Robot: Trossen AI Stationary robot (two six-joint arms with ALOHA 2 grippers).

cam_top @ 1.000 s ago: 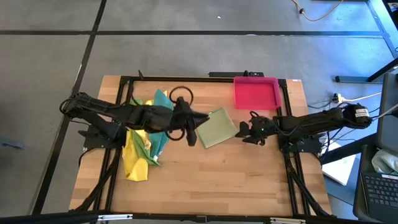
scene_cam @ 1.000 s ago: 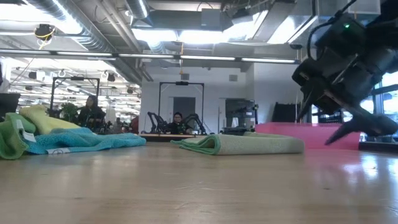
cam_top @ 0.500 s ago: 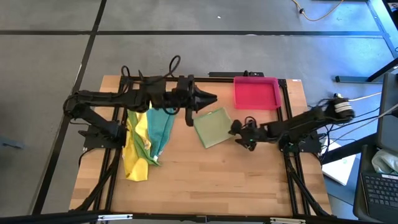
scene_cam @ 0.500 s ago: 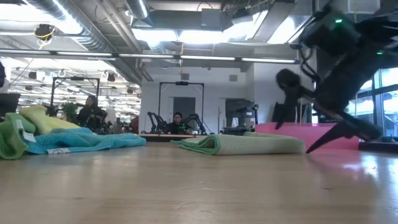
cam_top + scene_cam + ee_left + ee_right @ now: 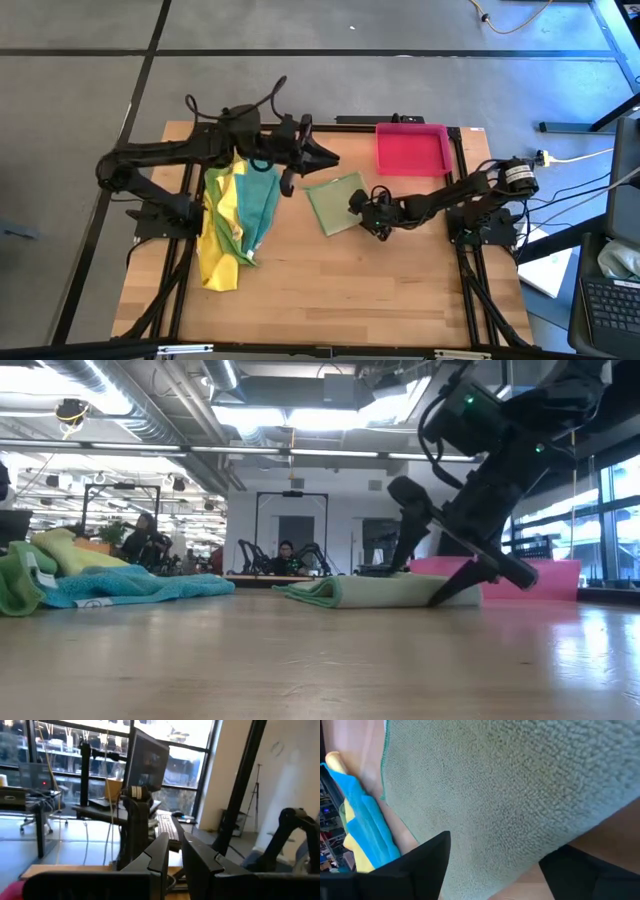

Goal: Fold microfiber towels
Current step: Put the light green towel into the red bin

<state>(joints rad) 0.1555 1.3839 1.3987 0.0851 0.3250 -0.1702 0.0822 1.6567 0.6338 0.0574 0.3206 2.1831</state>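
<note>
A folded pale olive towel lies flat near the table's middle. My right gripper is open and slants down at the towel's right edge. In the low view its fingers stand on either side of the towel's right end. In the right wrist view the olive pile fills the space between the fingers. Yellow, teal and bright green towels lie heaped at the left. My left gripper is raised above the table's far middle, level, shut and holding nothing. My right gripper has its open fingers astride the olive towel's right edge, slanting down from the table's right. I cannot tell whether a finger touches the cloth. The towel lies flat on the table.
A pink-red tray stands at the far right corner. Bare wood spreads across the table's near half. Black frame rails run along both sides. People and other equipment show in the room behind.
My left gripper has risen from beside the olive towel, swung toward the far edge and tipped level. My right gripper has gone toward the table's left and down, rolling as it went, until its open fingers stand at the olive towel's right edge.
</note>
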